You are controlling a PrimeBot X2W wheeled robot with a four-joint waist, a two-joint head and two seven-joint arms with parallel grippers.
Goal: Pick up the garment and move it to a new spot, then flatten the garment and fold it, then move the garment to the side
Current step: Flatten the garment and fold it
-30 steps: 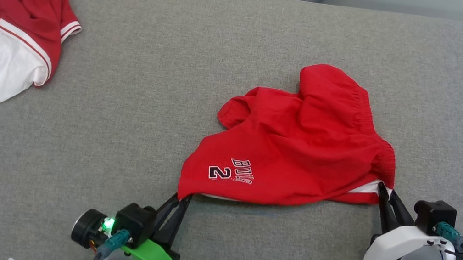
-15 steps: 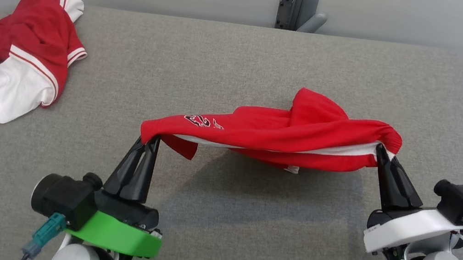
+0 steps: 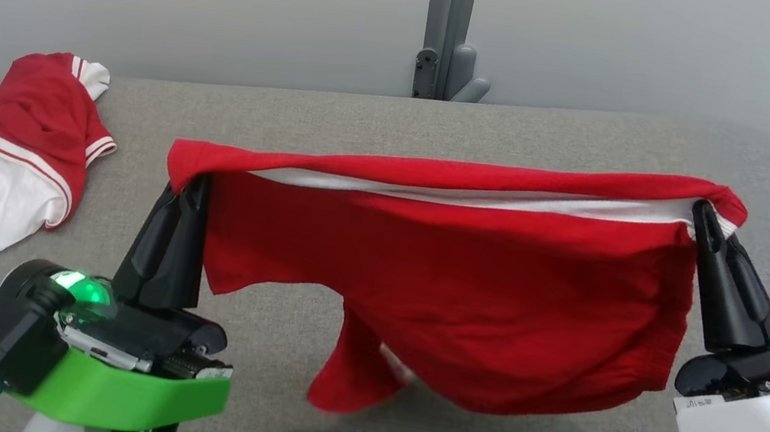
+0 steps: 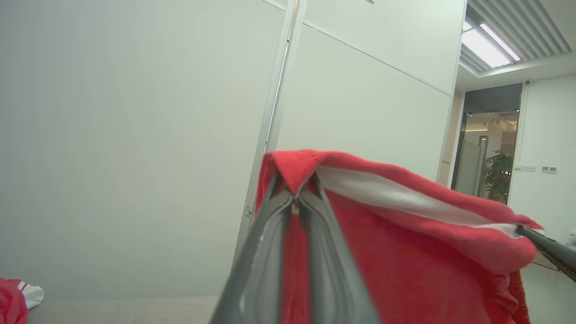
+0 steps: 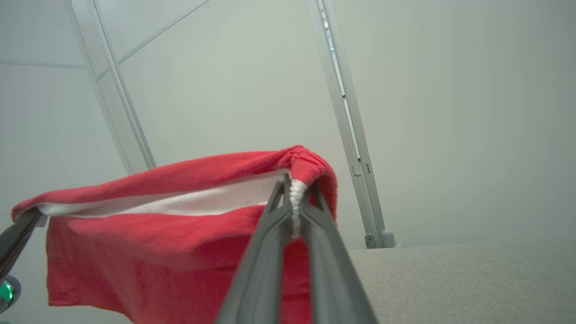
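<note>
Head cam is looking forward and down across the bench (image 3: 338, 123) toward the wall post (image 3: 448, 25). Wrist cams are sitting close, peering up along the left hand (image 4: 294, 198) and right hand (image 5: 296, 186). All three are sharing the red shorts (image 3: 468, 275) and post.

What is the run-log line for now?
left gripper: shut on red fabric shorts; right gripper: shut on shorts; shorts: stretched over grey felt table

Office-like lab interior, pale partition wall (image 4: 112, 135), aluminium post (image 3: 449, 18), slatted ceiling with strip light (image 4: 488, 42); glass doorway (image 4: 472, 157), potted plant (image 4: 497, 175), grey fabric-covered table (image 3: 338, 123)
</note>
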